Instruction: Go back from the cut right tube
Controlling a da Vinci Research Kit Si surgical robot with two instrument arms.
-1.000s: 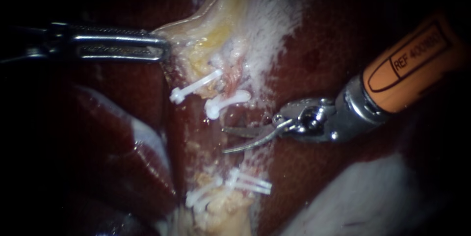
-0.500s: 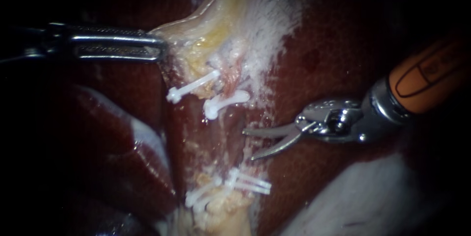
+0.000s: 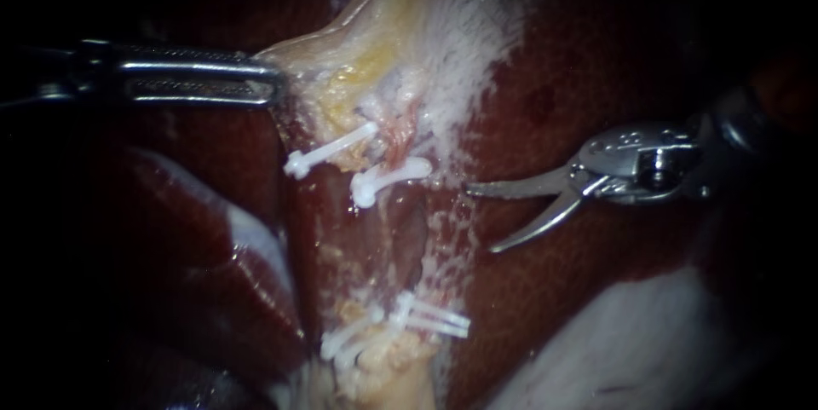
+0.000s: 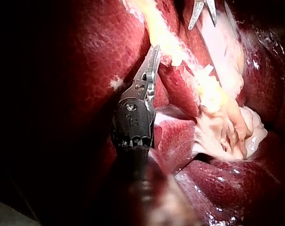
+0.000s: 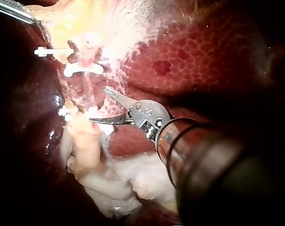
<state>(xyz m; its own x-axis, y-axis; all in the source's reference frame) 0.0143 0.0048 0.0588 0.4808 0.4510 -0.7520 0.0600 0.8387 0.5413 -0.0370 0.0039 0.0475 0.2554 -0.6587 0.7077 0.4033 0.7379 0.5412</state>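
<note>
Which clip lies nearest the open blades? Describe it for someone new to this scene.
Follow the pale tissue strip down the middle of the dark red liver. Two white clips cross its upper part; the curved clip sits lower, nearer the right instrument. It is thick with a bulbous end, unlike the straight clip beside it, which is thin.

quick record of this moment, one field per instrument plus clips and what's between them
left instrument: jaws shut on the edge of the pale tissue, above the clips
right instrument: jaws open, holding nothing, over the liver, clear of the clips
upper clips: two, white, side by side
lower clips: white, bunched together
between clip groups: a bare stretch with no clip; cut ends too unclear to tell
</note>
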